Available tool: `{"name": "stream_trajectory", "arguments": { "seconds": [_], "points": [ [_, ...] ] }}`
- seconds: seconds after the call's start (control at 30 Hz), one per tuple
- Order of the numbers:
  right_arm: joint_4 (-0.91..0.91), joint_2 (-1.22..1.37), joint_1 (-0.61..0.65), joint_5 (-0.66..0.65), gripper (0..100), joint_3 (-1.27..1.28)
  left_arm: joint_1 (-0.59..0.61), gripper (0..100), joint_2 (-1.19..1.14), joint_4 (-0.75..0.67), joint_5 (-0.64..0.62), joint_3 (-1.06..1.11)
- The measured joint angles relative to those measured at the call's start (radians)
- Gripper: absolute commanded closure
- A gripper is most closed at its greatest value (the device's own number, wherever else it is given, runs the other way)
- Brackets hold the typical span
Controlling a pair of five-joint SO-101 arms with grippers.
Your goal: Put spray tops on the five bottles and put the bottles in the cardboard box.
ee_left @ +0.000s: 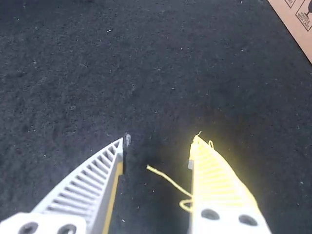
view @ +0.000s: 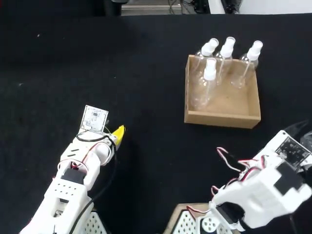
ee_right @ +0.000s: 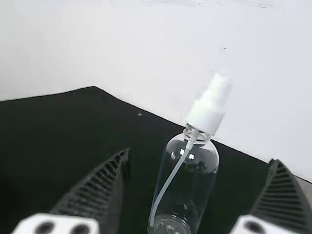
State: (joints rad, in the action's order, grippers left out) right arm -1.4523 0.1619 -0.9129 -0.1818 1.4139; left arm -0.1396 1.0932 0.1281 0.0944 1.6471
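Inside the spread right claw (ee_right: 200,157) stands a bottle (ee_right: 187,170); left claw (ee_left: 159,140) gapes empty.

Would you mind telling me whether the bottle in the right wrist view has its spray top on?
On: the white spray top caps the neck of the bottle.

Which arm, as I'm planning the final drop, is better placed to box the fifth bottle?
Right, likely: the capped bottle sits inside the open right gripper; the left gripper hangs open and empty over bare cloth.
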Motion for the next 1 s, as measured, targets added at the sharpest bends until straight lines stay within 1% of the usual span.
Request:
{"name": "stream_trajectory", "arguments": {
  "seconds": [0.1,0.2,0.37,0.43,0.5,0.6,0.7,0.83,1.0],
  "points": [
    [0.117,-0.129,0.000,-0.012,63.5,0.032,0.000,79,0.000,0.000,0.000,0.000],
    [0.305,-0.278,0.000,-0.017,63.5,0.032,0.000,79,0.000,0.000,0.000,0.000],
    [0.786,-0.563,0.000,-0.017,63.5,0.032,0.000,79,0.000,0.000,0.000,0.000],
    [0.971,-0.694,-0.037,-0.017,63.5,0.032,0.000,79,0.000,0.000,0.000,0.000],
    [1.096,-0.832,-0.069,-0.017,63.5,0.052,0.000,79,0.000,0.000,0.000,0.000],
    [1.146,-1.003,-0.072,-0.017,63.5,0.117,0.000,79,0.000,0.000,0.000,0.000],
    [1.155,-1.076,-0.057,-0.017,63.5,0.124,0.000,79,0.000,0.000,0.000,0.000],
    [1.209,-1.060,-0.044,-0.017,63.5,0.064,0.000,79,0.000,0.000,0.000,0.005],
    [1.398,-0.872,-0.043,-0.017,63.5,-0.216,0.000,79,0.000,0.000,0.000,0.005]
  ]
}}
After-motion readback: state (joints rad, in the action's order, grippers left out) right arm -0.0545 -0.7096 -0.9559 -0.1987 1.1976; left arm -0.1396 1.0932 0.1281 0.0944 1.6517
